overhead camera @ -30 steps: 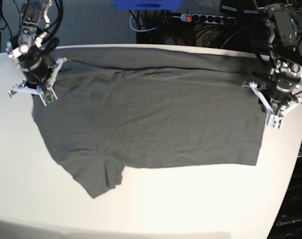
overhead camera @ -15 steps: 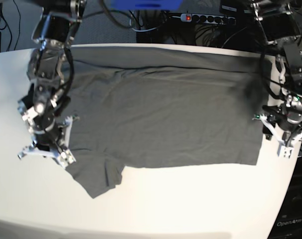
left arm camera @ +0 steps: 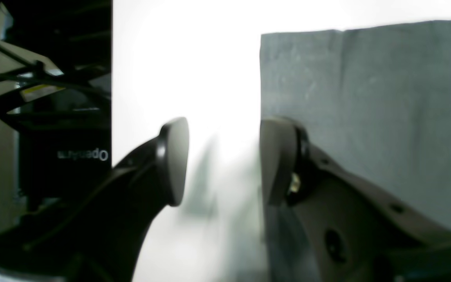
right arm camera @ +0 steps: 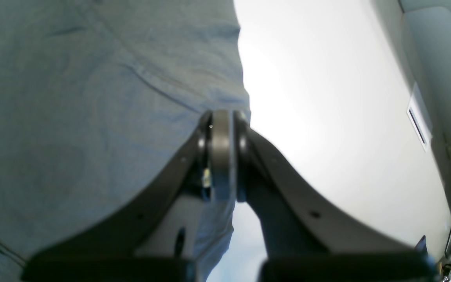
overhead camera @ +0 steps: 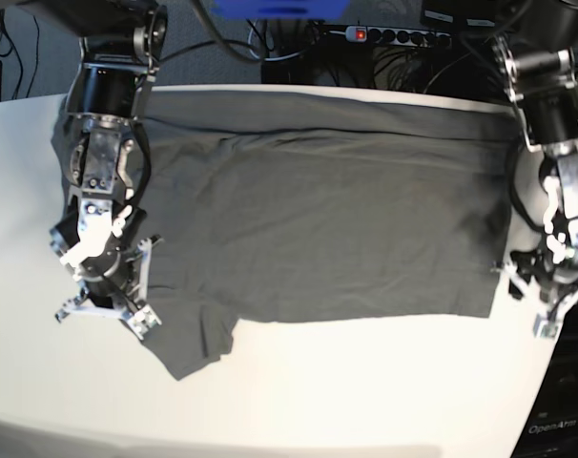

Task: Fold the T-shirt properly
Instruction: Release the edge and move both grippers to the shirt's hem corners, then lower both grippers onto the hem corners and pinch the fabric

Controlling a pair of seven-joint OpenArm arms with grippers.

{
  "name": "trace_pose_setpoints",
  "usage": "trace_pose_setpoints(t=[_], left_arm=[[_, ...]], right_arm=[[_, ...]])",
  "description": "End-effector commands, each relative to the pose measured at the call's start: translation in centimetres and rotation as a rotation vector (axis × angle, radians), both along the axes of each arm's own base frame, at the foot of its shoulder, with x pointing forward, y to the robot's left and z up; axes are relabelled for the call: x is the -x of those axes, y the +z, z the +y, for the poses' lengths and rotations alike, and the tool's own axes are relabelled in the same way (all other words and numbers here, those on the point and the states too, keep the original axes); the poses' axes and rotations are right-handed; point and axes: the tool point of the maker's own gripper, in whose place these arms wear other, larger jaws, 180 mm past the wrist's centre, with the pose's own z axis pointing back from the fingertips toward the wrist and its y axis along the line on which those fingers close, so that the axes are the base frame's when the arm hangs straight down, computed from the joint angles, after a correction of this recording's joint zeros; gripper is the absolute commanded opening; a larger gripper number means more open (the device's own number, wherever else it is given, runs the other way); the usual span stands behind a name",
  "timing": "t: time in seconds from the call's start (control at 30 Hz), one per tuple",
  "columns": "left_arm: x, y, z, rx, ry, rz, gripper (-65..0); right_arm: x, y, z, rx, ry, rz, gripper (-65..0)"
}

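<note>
Lying flat across the white worktop (overhead camera: 365, 382), the T-shirt (overhead camera: 318, 219) is spread wide with one sleeve flap jutting toward the near edge at the base view's lower left. The right hand (overhead camera: 103, 310) hovers over that sleeve region, its pads pressed together; in its wrist view the tips sit at the cloth's border, and whether any fabric is pinched between them I cannot tell. The left hand (overhead camera: 548, 301) is at the shirt's opposite side, just beyond the hem corner, with its fingers (left arm camera: 174, 156) standing moderately apart and nothing between them; one pad is over bare worktop, the other at the straight cloth edge.

To do this step well, I judge that both hands should take matching points along the near edge, so the fold line runs parallel to the shirt's long side. The left hand would need to come down over the hem corner so that one pad slides under the cloth before closing, since thin cotton lying flush on a smooth surface is easily missed. Lifting should be low and even on both sides, or the fabric will drag and wrinkle.

Glare washes out the worktop in both wrist views. Behind it, a power strip (overhead camera: 399, 36) with a lit red switch lies among dark cables (overhead camera: 289, 43), with a blue object (overhead camera: 279, 8) at the top.
</note>
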Motion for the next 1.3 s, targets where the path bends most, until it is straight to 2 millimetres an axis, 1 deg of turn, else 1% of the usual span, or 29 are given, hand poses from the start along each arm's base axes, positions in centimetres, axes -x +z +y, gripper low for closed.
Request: trace_pose_setpoints(t=[0.0, 0.07, 0.1, 0.2, 0.3, 0.43, 0.5, 0.6, 0.63, 0.7, 0.8, 0.9, 0.97, 1.0, 1.1, 1.17, 1.2, 1.27], left_arm=[[-2.3, 2.3, 0.6, -0.016, -0.003, -0.063, -35.8], [-3.4, 1.2, 0.8, -0.024, -0.007, -0.028, -35.8], [-3.7, 0.8, 0.9, -0.023, -0.007, -0.016, -35.8], [-4.2, -0.3, 1.3, -0.021, -0.003, -0.004, -35.8], [-5.6, 0.0, 0.7, -0.004, -0.025, -0.034, -35.8], [-7.2, -1.3, 0.6, 0.063, -0.008, -0.004, -35.7], [-7.8, -1.3, 0.8, 0.091, 0.007, 0.001, -35.7], [-7.9, -1.0, 1.7, 0.099, 0.026, -0.001, -35.7], [-8.0, -0.9, 1.7, 0.100, 0.025, -0.008, -35.7], [-8.4, -0.7, 1.4, 0.102, 0.017, -0.029, -35.7], [-9.4, 0.6, 1.3, 0.105, 0.013, -0.058, -35.6], [-9.1, 0.4, 1.3, 0.109, 0.020, -0.036, -35.6], [-9.0, 0.3, 1.4, 0.107, 0.014, -0.033, -35.1], [-9.0, 0.2, 1.1, 0.115, -0.004, -0.028, -33.1], [-8.8, -0.1, -0.3, 0.134, -0.082, -0.006, -21.7], [-8.7, -0.2, -0.6, 0.139, -0.097, 0.000, -16.2], [-8.7, -0.3, -0.7, 0.141, -0.099, 0.002, -15.0], [-8.7, -0.4, -0.8, 0.146, -0.099, 0.002, -15.0]], right_arm=[[-1.1, 1.8, 0.0, -0.002, 0.001, -0.058, -63.5], [-1.0, 1.7, -0.1, -0.001, 0.000, -0.054, -63.5], [-0.6, 1.3, -0.1, 0.000, -0.003, -0.042, -63.5], [0.5, 0.1, -0.3, 0.004, -0.001, -0.016, -63.5], [0.8, -0.2, -0.3, 0.002, -0.001, -0.008, -63.5], [0.7, -0.2, 0.0, -0.002, 0.001, -0.009, -63.5], [0.9, -0.3, -0.1, 0.003, -0.002, -0.003, -63.5], [1.9, -0.9, -0.3, 0.006, -0.003, 0.011, -63.5], [1.9, -0.9, -0.5, 0.009, -0.004, 0.011, -63.5], [2.0, -1.0, -0.1, 0.006, 0.003, 0.011, -63.5], [1.8, -0.7, 0.0, 0.005, 0.003, 0.005, -63.5], [2.0, -0.4, -0.2, 0.012, 0.000, -0.001, -63.5], [2.3, -0.6, -0.3, 0.012, -0.002, 0.004, -63.5], [2.4, -0.7, -0.3, 0.012, 0.000, 0.005, -63.5], [2.6, -0.7, -0.2, 0.012, 0.002, 0.005, -63.5], [2.5, -0.6, -0.1, 0.013, 0.003, 0.002, -63.5], [2.5, -0.6, -0.1, 0.013, 0.004, 0.001, -63.5], [2.6, -0.6, -0.1, 0.013, 0.004, 0.001, -63.5]])
